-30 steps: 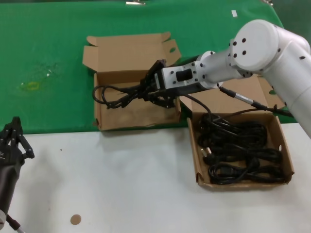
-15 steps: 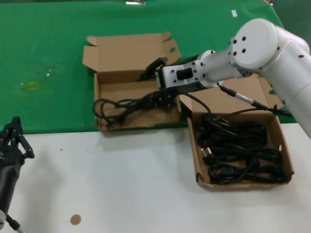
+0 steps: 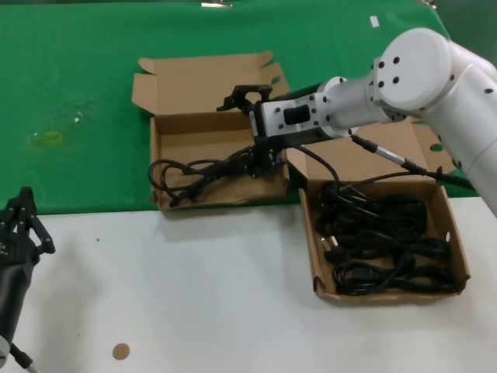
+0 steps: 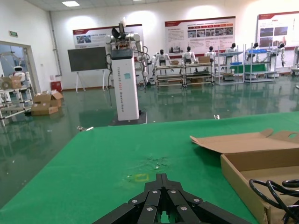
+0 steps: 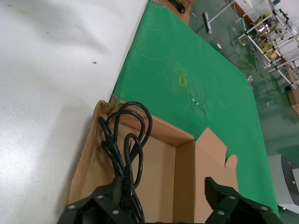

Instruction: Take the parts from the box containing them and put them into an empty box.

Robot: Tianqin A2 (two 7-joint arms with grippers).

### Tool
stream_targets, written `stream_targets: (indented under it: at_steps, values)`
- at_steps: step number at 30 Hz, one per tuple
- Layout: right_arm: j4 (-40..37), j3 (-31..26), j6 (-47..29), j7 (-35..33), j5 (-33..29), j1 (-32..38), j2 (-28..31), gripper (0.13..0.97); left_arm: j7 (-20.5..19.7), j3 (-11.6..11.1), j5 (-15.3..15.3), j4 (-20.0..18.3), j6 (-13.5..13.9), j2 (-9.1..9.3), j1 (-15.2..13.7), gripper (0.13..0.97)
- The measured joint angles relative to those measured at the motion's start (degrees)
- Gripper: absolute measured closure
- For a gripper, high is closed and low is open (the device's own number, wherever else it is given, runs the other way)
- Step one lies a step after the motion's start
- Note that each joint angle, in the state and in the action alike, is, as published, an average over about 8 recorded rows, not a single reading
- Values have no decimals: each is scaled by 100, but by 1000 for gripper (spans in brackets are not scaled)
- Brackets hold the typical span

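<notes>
Bright hall [image 4: 196, 14] — green mat [image 3: 78, 78], white tabletop [image 3: 194, 311], wall posters [image 4: 198, 35].

Bare desk in front, crowded boxes behind

The white desk [image 3: 217, 295] lies open between the left pincer [image 3: 19, 225] and the larger brown cardboard box [image 3: 458, 256] packed with black looped power cords [image 3: 380, 241]; over the smaller brown cardboard box [image 3: 167, 140], the wide-open right pincer [image 3: 252, 128] and one black cord bundle [image 3: 194, 171] block its right half.

From the head we look forward and down on both boxes. Our left wrist view sits low at the near left, facing far across the green mat [image 4: 93, 154]. Our right wrist view looks down closely into the smaller box [image 5: 159, 168], which all three views share.
</notes>
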Motion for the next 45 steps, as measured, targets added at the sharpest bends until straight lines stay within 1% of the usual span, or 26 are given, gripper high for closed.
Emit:
stream_targets:
  at_steps: [2, 6, 9, 14, 15, 18, 23, 26, 30, 32, 38, 39, 45]
  values:
    - [6, 1, 0, 1, 1, -2, 2, 487, 0, 0, 0, 0, 0, 0, 0, 946]
    - [51, 35, 49, 17, 32, -66, 5, 487, 0, 0, 0, 0, 0, 0, 0, 941]
    - [140, 104, 152, 50, 97, -197, 10, 415, 0, 0, 0, 0, 0, 0, 0, 941]
    - [372, 286, 422, 137, 266, -540, 23, 296, 0, 0, 0, 0, 0, 0, 0, 892]
    - [424, 326, 483, 156, 303, -617, 26, 296, 0, 0, 0, 0, 0, 0, 0, 883]
    - [592, 458, 678, 218, 426, -866, 35, 251, 0, 0, 0, 0, 0, 0, 0, 863]
    - [893, 693, 1027, 329, 644, -1309, 52, 177, 0, 0, -1, 0, 0, 0, 0, 769]
    - [1071, 832, 1234, 397, 773, -1572, 62, 165, 1, 0, -1, 0, 0, 0, 0, 713]
    - [1310, 1018, 1511, 486, 946, -1925, 75, 141, 1, 0, 0, 0, 0, 0, 0, 713]
    - [1433, 1114, 1654, 531, 1036, -2106, 82, 129, 2, 0, 0, 0, 0, 0, 0, 658]
    - [1788, 1391, 2066, 662, 1293, -2630, 101, 129, 2, 0, -1, 0, 0, 0, 0, 494]
    - [1846, 1436, 2133, 684, 1336, -2715, 105, 129, 2, 0, -1, 0, 0, 0, 0, 494]
    - [2195, 1709, 2538, 815, 1589, -3233, 124, 129, 2, 0, -1, 0, 0, 0, 0, 350]
